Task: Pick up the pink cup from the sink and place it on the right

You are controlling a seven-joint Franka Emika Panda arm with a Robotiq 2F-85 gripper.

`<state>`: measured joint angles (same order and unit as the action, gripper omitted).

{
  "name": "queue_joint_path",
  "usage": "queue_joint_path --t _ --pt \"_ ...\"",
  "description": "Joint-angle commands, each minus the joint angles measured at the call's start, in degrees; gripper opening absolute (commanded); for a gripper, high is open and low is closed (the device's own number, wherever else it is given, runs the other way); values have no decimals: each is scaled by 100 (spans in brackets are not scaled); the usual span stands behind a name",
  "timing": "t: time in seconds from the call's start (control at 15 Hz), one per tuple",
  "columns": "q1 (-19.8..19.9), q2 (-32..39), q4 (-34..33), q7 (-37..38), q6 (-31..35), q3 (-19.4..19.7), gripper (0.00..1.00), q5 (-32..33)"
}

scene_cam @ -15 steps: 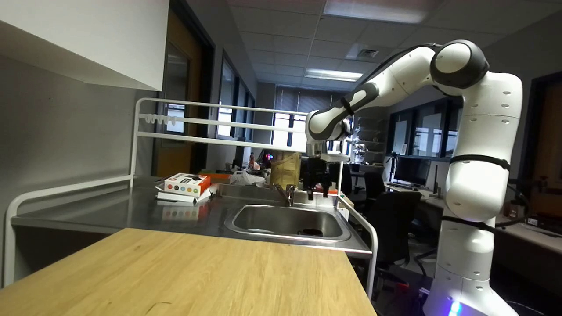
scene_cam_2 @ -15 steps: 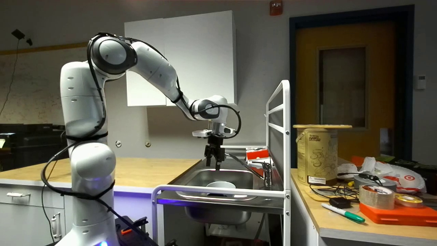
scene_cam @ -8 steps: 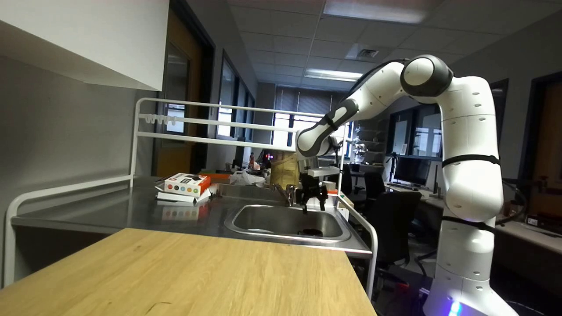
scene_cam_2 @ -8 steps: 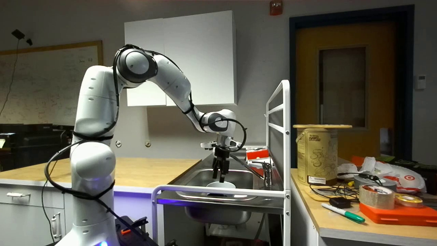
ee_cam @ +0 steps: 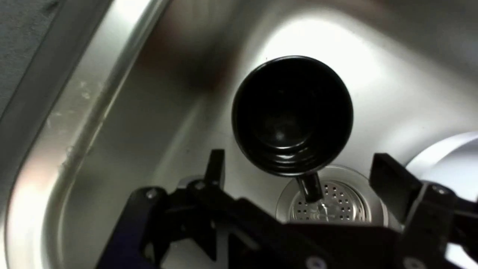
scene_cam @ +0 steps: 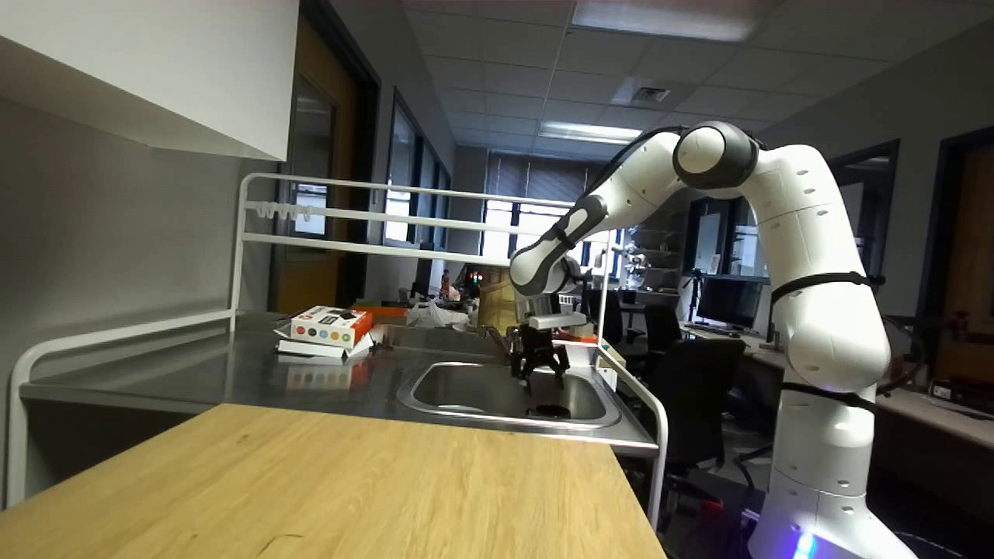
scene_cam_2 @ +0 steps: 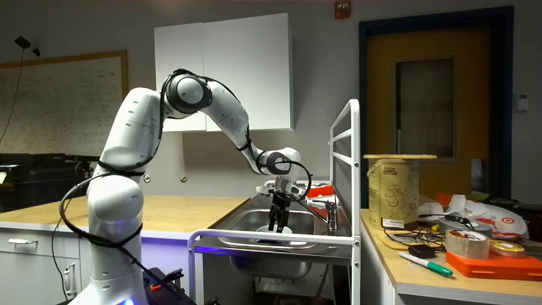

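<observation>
On the left in an exterior view there's a white-and-orange cardboard box (scene_cam: 326, 326) sitting on the stainless-steel counter (scene_cam: 186, 369). Next over is the rectangular stainless-steel sink (scene_cam: 466, 384), with the black two-finger gripper (scene_cam: 543, 380) hanging over it, and the white jointed arm (scene_cam: 835, 349) arching across from the right.

Wrist view, left to right: the sink's shiny rim, a chunky black finger (ee_cam: 216, 166), then the round, glossy black cup (ee_cam: 293, 116). It's inside the sink, upright, mouth facing the camera, just ahead of the fingertips as the wrist camera sees it and pretty much in line with the gap between them. Can't tell how far below them it stands. Its stubby black handle (ee_cam: 310, 188) points back toward that gap and overlaps the perforated metal drain (ee_cam: 340, 203). The gripper is spread wide, both fingers apart from the cup. Then comes the second black finger (ee_cam: 392, 183) and a round white dish (ee_cam: 452, 164), cut off at the edge, so plate or bowl, can't tell.

In an exterior view, past the chrome faucet (scene_cam_2: 331, 216), there's a gold cylindrical tub (scene_cam_2: 394, 192) on a light wood counter (scene_cam_2: 417, 278), plus a green-capped white marker (scene_cam_2: 425, 263) near the edge and, further right, a tan tape roll (scene_cam_2: 468, 250) on a flat orange case (scene_cam_2: 497, 269).
</observation>
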<state>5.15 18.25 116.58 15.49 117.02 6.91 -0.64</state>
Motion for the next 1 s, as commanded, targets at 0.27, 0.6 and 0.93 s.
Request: queue_joint_path --t 0.27,0.6,0.93 --pt "21 613 -777 -19 -154 -166 100 -1052" --pt "-20 590 -578 214 -205 -150 100 -1299" --pt "-241 42 37 601 -232 -160 100 -1219"
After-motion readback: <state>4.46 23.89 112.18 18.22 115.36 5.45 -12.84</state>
